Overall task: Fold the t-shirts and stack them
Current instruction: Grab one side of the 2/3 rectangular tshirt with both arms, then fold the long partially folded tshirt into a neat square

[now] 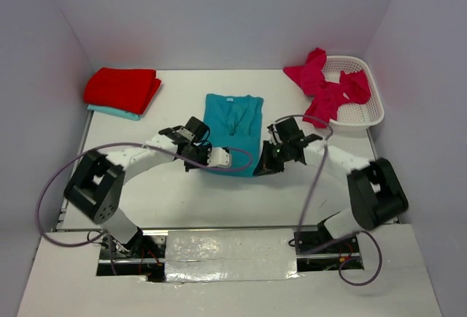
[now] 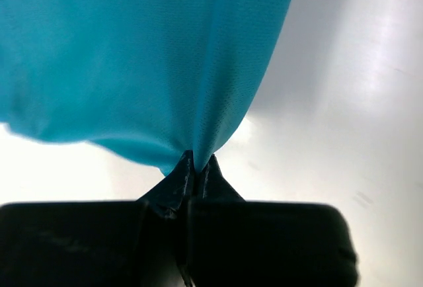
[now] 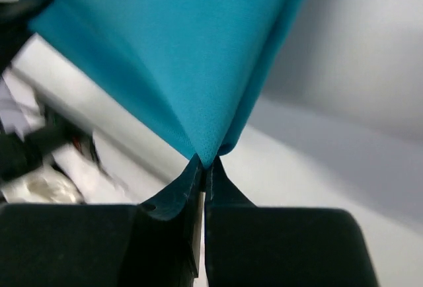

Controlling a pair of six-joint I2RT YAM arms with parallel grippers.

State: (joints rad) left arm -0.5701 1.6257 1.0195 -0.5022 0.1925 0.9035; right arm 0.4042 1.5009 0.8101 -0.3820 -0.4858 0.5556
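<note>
Magenta t-shirts (image 1: 327, 89) in white basket (image 1: 367, 111)

A fold of the teal-turquoise soft cloth t-shirt (image 2: 145, 55) is pinched between the closed black fingertips (image 2: 173, 182) of the left gripper (image 2: 195, 168), above the glossy white table surface (image 2: 344, 115).

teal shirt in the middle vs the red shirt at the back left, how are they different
The teal shirt is turquoise, the red shirt bright red. The teal shirt lies long and only partly folded; the red shirt is a compact folded bundle. The teal shirt's near end is pinched by the left pincer and right pincer; the red shirt is untouched, stacked on another folded shirt. Both are plain cloth.
</note>
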